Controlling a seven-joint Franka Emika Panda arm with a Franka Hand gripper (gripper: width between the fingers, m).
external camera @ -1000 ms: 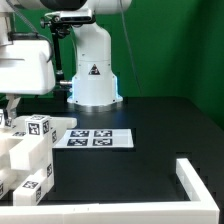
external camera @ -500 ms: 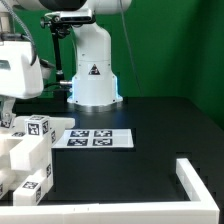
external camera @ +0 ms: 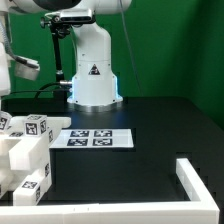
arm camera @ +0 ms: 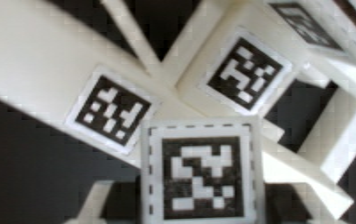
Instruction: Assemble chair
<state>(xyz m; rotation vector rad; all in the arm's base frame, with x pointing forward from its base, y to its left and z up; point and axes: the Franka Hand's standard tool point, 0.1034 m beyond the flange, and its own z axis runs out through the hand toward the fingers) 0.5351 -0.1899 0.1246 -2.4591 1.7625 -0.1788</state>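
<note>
Black matte desk (external camera: 150, 125), mostly bare across the middle and the exterior view's right. White robot base (external camera: 93, 65) at far centre. Low white L-shaped rail (external camera: 200, 185) at near right corner, blocky and square-edged. Chair parts (external camera: 25, 155), chunky matte white blocks with black-and-white tags, stacked at near left edge, partly cut off by the frame. Marker board (external camera: 98, 138), thin and flat, just right of them. Wrist view only: close, blurred tagged panels and struts (arm camera: 193, 170). Tool barely in view at the exterior view's left edge; cannot tell whether clenched or released.
</note>
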